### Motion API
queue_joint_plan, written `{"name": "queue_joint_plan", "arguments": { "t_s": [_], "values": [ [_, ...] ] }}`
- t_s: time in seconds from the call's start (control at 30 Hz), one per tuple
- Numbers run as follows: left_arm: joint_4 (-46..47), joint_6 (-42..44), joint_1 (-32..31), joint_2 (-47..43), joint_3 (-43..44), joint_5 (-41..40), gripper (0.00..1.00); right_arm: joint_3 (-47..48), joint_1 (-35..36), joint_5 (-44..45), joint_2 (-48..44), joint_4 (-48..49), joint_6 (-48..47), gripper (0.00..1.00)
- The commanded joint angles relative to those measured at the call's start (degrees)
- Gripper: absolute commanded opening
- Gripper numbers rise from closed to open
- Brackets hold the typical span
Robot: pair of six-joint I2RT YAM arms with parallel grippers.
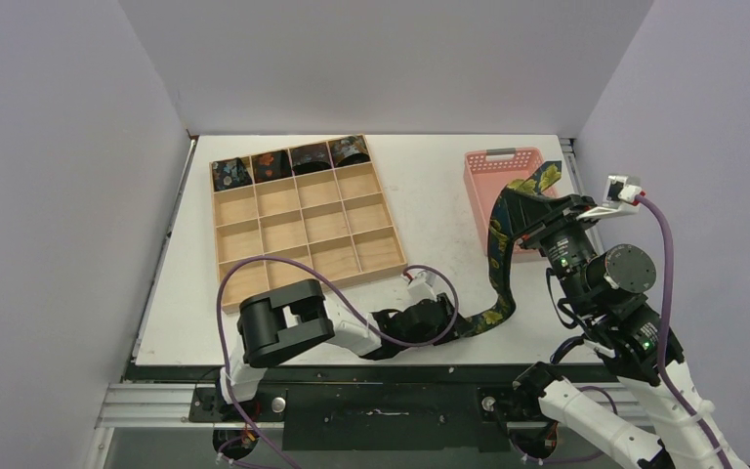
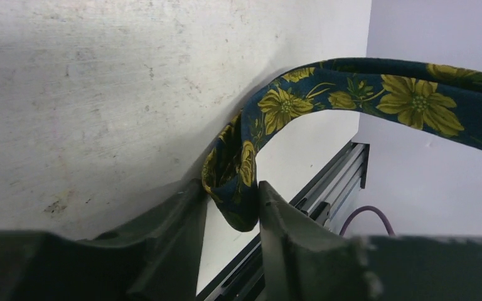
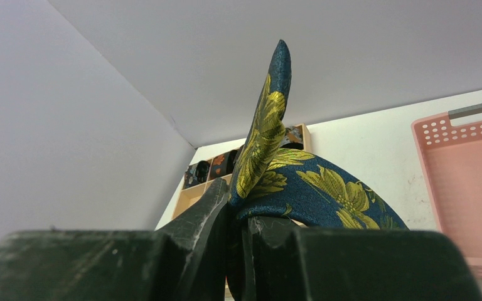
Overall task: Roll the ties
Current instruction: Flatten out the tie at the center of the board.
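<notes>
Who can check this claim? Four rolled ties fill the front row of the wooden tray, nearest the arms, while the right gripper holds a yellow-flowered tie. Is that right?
No. The top view shows the rolled ties filling the back row of the wooden tray, the farthest one. The right gripper does hold the yellow-flowered tie.

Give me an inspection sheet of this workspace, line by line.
Surface: white table, scuffed.
Job's things: one tie stretched between both arms; four rolled ties in the back row of the tray.
Clutter: pink basket, back right.
Grippers: left gripper straddles the tie's low end, grip unclear; right gripper shut on its raised end.
Cables: purple cables loop off both arms.
Surroundings: plain walls on three sides.
</notes>
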Motion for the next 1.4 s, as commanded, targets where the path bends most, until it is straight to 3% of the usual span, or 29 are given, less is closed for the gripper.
{"name": "queue_joint_plan", "arguments": {
  "t_s": [0.0, 0.17, 0.33, 0.53, 0.7, 0.9, 1.0, 1.2, 1.27, 1.37],
  "values": [
    [0.5, 0.9, 0.6, 0.6, 0.3, 0.0, 0.28, -0.2, -0.2, 1.0, -0.5, 1.0, -0.4, 0.05],
    [1.1, 3.3, 0.9, -3.3, -4.0, -2.6, 0.0, -0.6, -0.1, 1.5, -0.8, 0.5, -0.4, 0.05],
    [-8.9, 8.6, 1.0, -18.0, -12.4, -8.8, 0.0, -1.7, -0.1, 4.3, -2.1, -0.7, -1.6, 0.05],
    [-37.0, 13.6, 0.0, -41.2, -19.8, -17.9, 0.0, -12.6, -0.2, 12.1, -7.0, -1.9, 1.4, 0.05],
    [-55.4, 8.1, -0.3, -59.6, -27.6, -24.3, 0.0, -27.7, -0.2, 21.1, -12.4, -4.1, 10.7, 0.05],
    [-66.1, 1.6, -0.1, -75.2, -35.1, -27.9, 0.0, -36.4, -0.3, 35.1, -16.2, -10.9, 18.1, 0.05],
    [-69.3, 3.7, 0.1, -79.6, -32.8, -30.6, 0.0, -33.7, -0.1, 37.6, -14.9, -12.9, 16.5, 0.05],
    [-73.8, 17.2, 0.3, -77.1, -15.5, -36.4, 0.0, -14.6, -0.1, 41.0, -9.7, -6.8, 2.2, 0.05],
    [-74.4, 18.6, 0.4, -75.6, -13.0, -37.2, 0.0, -12.8, -0.1, 41.9, -7.7, -6.6, 2.4, 0.05],
    [-73.8, 15.2, 1.0, -75.6, -17.0, -37.1, 0.0, -17.0, -0.1, 42.6, -5.5, -11.2, 10.1, 0.05]
  ]
}}
